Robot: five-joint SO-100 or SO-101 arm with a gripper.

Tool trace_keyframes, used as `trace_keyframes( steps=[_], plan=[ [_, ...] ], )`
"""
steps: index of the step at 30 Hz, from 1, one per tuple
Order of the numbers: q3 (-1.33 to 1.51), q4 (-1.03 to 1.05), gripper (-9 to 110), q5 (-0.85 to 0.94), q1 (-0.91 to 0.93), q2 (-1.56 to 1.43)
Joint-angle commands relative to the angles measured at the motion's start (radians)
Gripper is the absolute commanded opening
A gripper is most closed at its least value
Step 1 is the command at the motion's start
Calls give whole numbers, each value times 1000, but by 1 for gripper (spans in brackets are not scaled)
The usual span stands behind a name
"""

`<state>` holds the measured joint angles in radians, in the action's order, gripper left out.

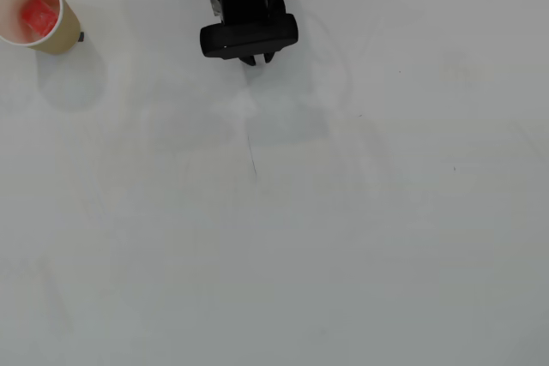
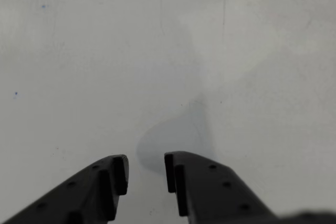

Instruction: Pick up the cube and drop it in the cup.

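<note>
overhead view: cube (image 1: 39, 15) lies inside cup (image 1: 33, 11), far left on bench (image 1: 343, 237); arm well apart at top centre | wrist view: end effector (image 2: 146, 174) empty, jaws slightly parted over bare bench | step: drop looks done; next: nothing beyond parking the arm

Top-down overhead; close, table-facing wrist view.

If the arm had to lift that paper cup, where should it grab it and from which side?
Judging by the overhead view, grip the paper cup across its upper wall just under the rim, approaching from its right side, where the gripper sits. It stands upright with the red cube inside, so a sideways pinch should keep it level.
</note>
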<state>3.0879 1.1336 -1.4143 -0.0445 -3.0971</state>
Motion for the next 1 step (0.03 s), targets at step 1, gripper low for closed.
trace_keyframes(
  steps=[1],
  plan=[
    [34,-12,5,-11,-8,-40]
  ],
)
